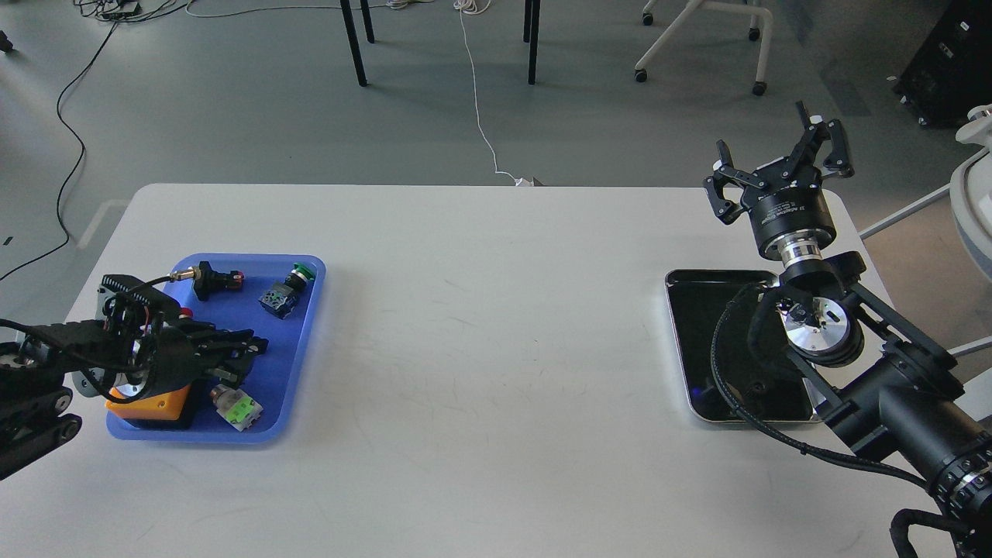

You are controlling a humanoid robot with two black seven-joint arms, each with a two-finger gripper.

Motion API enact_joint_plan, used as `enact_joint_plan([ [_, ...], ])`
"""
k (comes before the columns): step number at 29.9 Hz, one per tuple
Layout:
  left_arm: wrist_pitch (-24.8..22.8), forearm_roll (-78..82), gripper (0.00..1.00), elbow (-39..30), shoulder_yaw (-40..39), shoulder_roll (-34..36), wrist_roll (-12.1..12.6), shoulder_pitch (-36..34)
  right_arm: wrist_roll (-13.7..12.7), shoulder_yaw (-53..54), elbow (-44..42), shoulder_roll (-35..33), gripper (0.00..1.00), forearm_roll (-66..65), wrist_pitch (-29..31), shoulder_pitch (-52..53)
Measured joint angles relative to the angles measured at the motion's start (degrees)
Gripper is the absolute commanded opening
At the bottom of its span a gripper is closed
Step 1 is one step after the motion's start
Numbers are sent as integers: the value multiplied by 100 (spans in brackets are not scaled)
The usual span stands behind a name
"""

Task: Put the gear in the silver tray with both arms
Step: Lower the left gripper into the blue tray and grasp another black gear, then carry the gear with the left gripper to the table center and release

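While your left pincer hangs low over the blue plastic tray near the worktop's left edge, the task looks to be at its first step: picking a part out of that tray. The left fingers lie close together, pointing toward the right edge of the worktop, but from the head view you cannot tell whether they have closed on anything; no part shows between them.

Your right pincer is raised above the far right corner of the white worktop, its black claw fingers spread wide and holding nothing. Below it, the shallow shiny silver tray lies near the right edge with its long axis running from the near edge toward the far edge. Its dark mirror bottom appears bare where the right arm does not cover it.

Which item counts as the gear is not clear: the blue tray holds an orange block under the left arm, a clear-and-green connector at the near side, a green-capped switch and a black plug with a red tip at the far side.

The next move likely calls for a firm grasp with the left, then a carry across toward the right arm
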Motion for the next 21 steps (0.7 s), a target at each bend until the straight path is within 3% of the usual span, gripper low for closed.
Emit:
enact_joint_plan([
  [7,-615,-388,16,-156,-22,67,-144,-1083,0,54,13,-56,98,0,0,0],
  [12,-988,-567,15,-745,-27,-86,-29,-1720,0,55,19,-130,98,0,0,0],
  [16,-1115,-527,15,-777,13,-1100,286,-1953,0,58,42,-301,98,5,0,-27],
  [21,-1219,-381,15,-114,78,-2667,473,-2089,0,105,684,-933,98,18,43,-479],
])
